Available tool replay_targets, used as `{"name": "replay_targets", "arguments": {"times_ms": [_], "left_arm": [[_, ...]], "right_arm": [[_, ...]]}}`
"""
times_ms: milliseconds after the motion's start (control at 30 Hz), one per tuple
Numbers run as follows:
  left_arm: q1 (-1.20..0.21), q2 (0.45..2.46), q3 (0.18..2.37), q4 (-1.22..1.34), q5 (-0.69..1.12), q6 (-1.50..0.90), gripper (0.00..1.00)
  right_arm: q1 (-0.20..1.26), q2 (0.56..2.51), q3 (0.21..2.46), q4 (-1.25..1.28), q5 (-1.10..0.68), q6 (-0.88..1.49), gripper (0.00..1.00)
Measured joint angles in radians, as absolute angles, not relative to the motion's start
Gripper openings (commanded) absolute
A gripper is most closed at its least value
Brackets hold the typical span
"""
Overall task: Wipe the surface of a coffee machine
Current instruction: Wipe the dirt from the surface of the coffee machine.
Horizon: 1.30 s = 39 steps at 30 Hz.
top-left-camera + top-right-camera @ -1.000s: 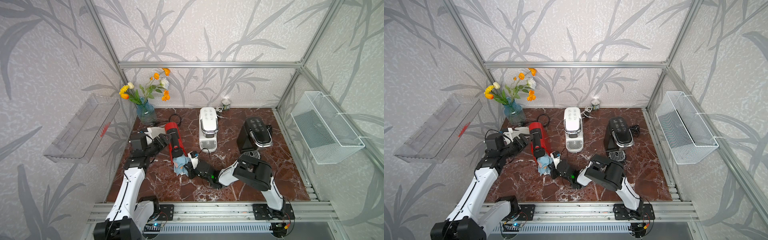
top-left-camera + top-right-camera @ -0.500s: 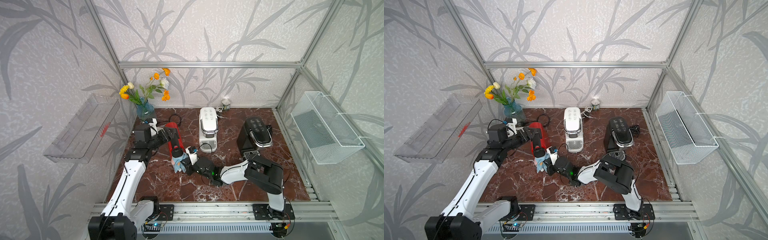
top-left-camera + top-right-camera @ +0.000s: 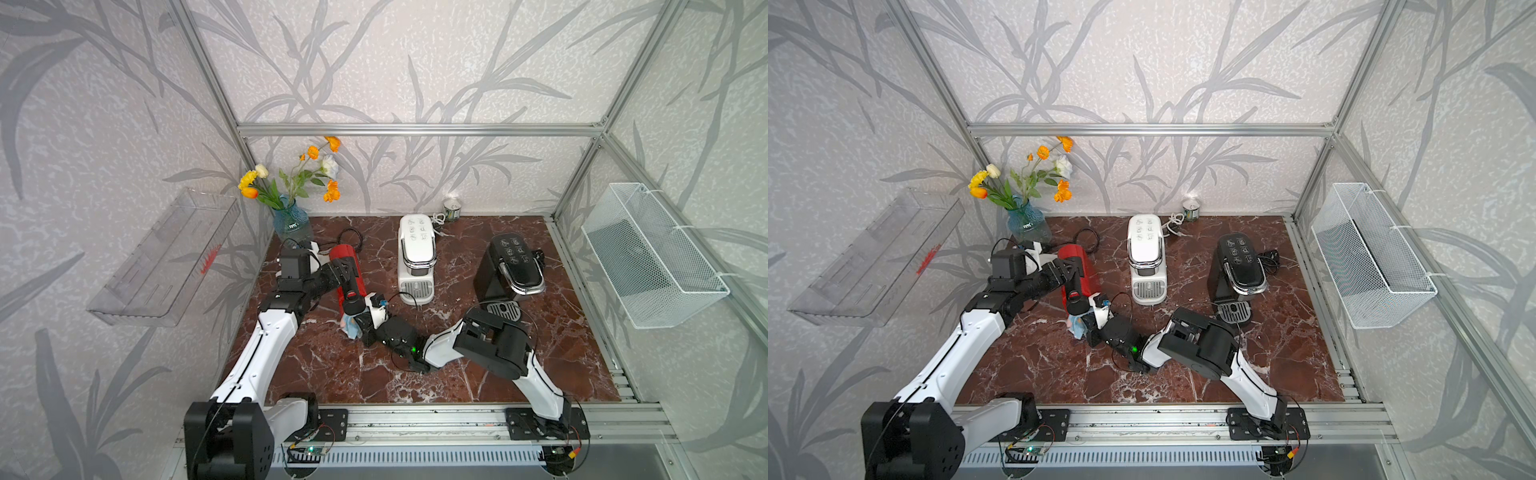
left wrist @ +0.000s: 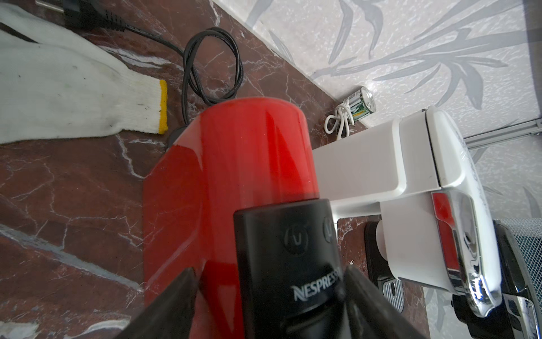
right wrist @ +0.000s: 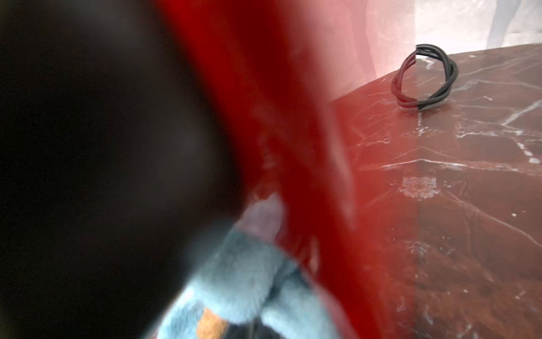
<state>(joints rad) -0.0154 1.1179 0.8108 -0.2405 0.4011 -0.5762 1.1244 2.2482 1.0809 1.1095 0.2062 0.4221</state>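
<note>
A red coffee machine (image 3: 347,255) (image 3: 1077,257) with a black top stands at the left of the marble table. My left gripper (image 3: 347,274) (image 4: 268,276) is open, and its fingers (image 4: 176,299) straddle the black Nespresso head (image 4: 287,249). Whether they touch it I cannot tell. My right gripper (image 3: 365,328) is low in front of the machine, shut on a light blue cloth (image 3: 351,330) (image 3: 1077,326) (image 5: 249,278). The cloth lies against the red side (image 5: 278,102) near its base. The right fingers are mostly hidden by the cloth.
A white coffee machine (image 3: 417,253) stands in the middle and a black one (image 3: 513,270) to the right. Behind the red machine lie a white glove (image 4: 73,97) and a coiled black cord (image 4: 211,67). A flower vase (image 3: 291,222) and a can (image 3: 452,208) stand by the back wall.
My left arm moved only a little at the red machine and now straddles its top. The right gripper moved the cloth closer in against the machine's front.
</note>
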Motion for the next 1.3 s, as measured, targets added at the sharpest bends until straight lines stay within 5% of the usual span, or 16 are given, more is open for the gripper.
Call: {"name": "replay_targets", "arguments": {"times_ms": [367,933,1300], "left_arm": [[-0.017,1.090,0.776,-0.206,0.384,-0.580,0.76],[-0.017,1.081,0.767,-0.202,0.386,-0.592,0.76],[-0.017,1.081,0.767,-0.202,0.386,-0.596,0.75]], "right_arm": [[1.122,2.261,1.123,1.040,0.219,0.488,0.00],[1.121,2.094,0.830,1.034,0.175,0.601,0.00],[1.121,2.071,0.962,1.009,0.145,0.554,0.00]]}}
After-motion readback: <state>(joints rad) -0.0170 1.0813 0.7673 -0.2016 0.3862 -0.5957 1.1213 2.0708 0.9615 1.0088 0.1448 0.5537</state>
